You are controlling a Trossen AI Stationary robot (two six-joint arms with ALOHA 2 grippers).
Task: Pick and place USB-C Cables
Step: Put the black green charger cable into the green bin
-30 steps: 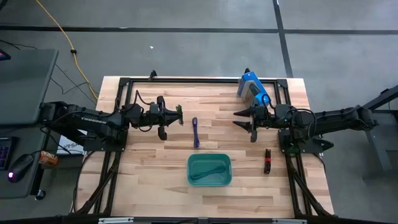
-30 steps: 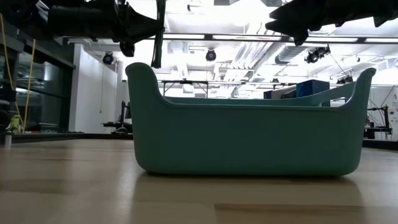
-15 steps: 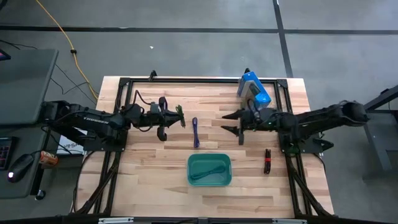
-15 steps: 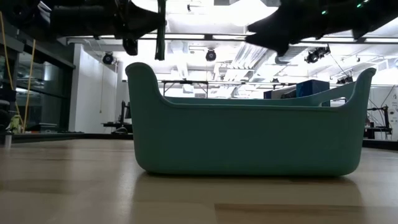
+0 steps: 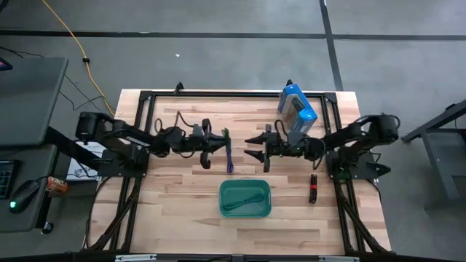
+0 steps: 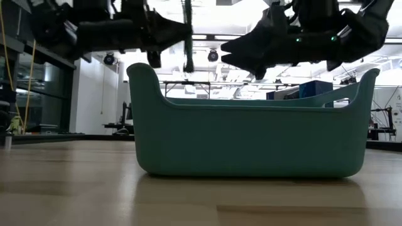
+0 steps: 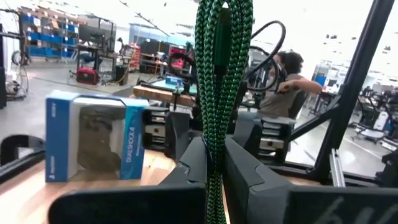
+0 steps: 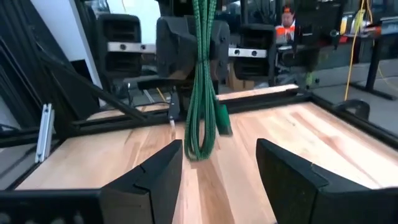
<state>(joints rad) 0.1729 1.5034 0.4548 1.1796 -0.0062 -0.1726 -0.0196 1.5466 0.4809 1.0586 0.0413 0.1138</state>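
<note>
Two grippers meet above the middle of the table, just above the teal tub in the high view. Left gripper is pressed together on the green cable, which hangs as a looped bundle from its fingertips. Right gripper stands spread, empty, its fingers facing the dangling green loop from close by, not touching.

Judgement: step in hand looks like a handover or a drop into the tub. To do it well, keep the bundle hanging still and centre the loop between the right fingers before closing.

Other cables: purple-blue cable lies on the table just below the left gripper; red-and-black cable lower right; teal cable already in the tub.
</note>
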